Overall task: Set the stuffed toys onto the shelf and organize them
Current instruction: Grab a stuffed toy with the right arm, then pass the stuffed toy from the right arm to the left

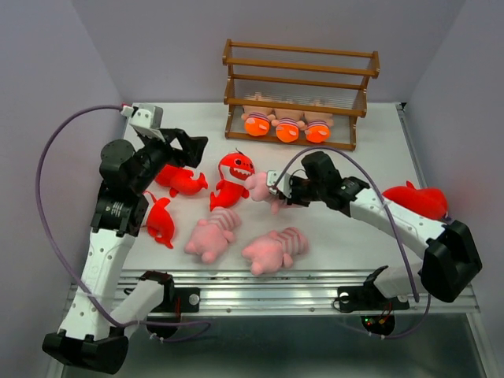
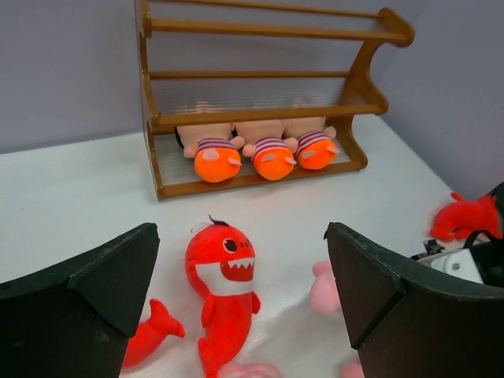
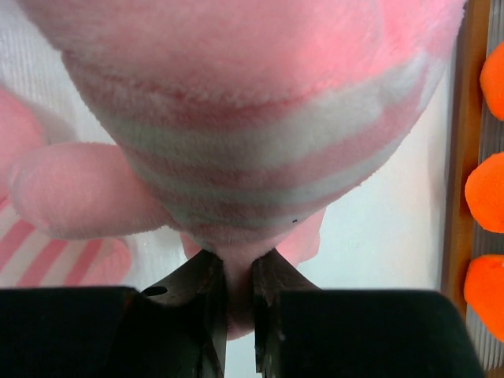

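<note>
The brown wooden shelf [image 1: 299, 69] [image 2: 268, 30] stands at the back, with three orange-footed striped dolls [image 1: 287, 126] [image 2: 269, 153] in a row on its bottom tier. My right gripper [image 1: 277, 189] [image 3: 239, 272] is shut on a limb of a pink striped toy [image 1: 261, 187] [image 3: 252, 118], which fills its wrist view. Two more pink striped toys [image 1: 211, 235] [image 1: 276, 248] lie near the front. Several red sharks are on the table, one of them upright [image 1: 232, 177] [image 2: 224, 276] at mid-table. My left gripper [image 1: 185, 146] [image 2: 240, 236] hangs open above the left sharks [image 1: 183, 181], holding nothing.
One red shark [image 1: 417, 201] lies at the far right beside the right arm's forearm. Another [image 1: 161, 223] rests by the left arm's forearm. Purple-grey walls close in the table on three sides. A metal rail [image 1: 268, 295] runs along the near edge.
</note>
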You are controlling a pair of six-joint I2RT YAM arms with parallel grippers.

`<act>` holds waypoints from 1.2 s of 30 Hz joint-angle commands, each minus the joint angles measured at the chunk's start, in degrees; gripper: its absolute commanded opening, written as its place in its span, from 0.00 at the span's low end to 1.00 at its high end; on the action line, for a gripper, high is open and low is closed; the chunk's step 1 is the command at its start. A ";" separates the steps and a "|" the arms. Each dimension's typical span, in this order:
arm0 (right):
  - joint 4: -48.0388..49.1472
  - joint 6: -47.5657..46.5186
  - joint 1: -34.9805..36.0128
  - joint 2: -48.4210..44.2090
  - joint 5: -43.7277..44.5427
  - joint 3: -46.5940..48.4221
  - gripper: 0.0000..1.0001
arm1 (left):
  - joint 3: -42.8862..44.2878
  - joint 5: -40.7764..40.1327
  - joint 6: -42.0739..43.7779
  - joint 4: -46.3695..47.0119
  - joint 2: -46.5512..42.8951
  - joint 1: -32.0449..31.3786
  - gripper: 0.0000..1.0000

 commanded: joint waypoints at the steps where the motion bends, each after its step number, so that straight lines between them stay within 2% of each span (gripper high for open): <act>1: -1.50 -0.34 -0.27 -4.51 -2.25 -0.92 0.01 | 7.13 1.69 -5.22 -9.77 0.25 -0.03 0.99; 5: -2.90 -2.71 -0.27 -8.19 -1.11 -1.62 0.01 | 6.00 6.16 -11.46 -10.66 -0.54 -0.03 0.99; 7: -4.13 -4.21 -0.27 -8.99 -0.23 -1.28 0.01 | 2.58 9.93 -18.31 -8.39 -0.89 -0.03 0.99; 10: -5.36 -5.35 -0.27 -9.70 0.39 -0.31 0.01 | -5.15 16.00 -30.87 1.00 -2.29 -0.03 0.99; 13: -6.42 -5.88 0.34 -9.61 0.22 0.83 0.01 | -11.47 18.04 -41.75 11.99 -3.00 -0.64 0.99; 16: -7.47 -6.15 1.39 -9.79 0.13 1.27 0.01 | -13.95 17.26 -47.14 17.90 -1.51 -3.36 0.99; 21: -7.92 -6.85 3.68 -10.84 2.58 0.84 0.01 | -10.63 10.41 -47.08 17.73 3.67 -14.41 0.99; 25: -7.48 -6.32 3.68 -11.98 5.48 1.36 0.01 | -7.11 4.35 -46.46 12.30 8.42 -19.17 0.99; 30: -3.89 -5.53 3.68 -13.83 13.56 1.45 0.01 | -3.24 -1.54 -43.83 -0.87 11.24 -20.86 0.99; 33: -1.94 -5.09 3.68 -14.36 18.57 1.10 0.01 | -3.23 -3.14 -44.08 -3.54 10.63 -21.12 0.99; 36: -1.33 -4.57 3.68 -14.18 18.67 1.27 0.01 | -4.20 -2.35 -46.27 -2.93 10.88 -21.64 0.98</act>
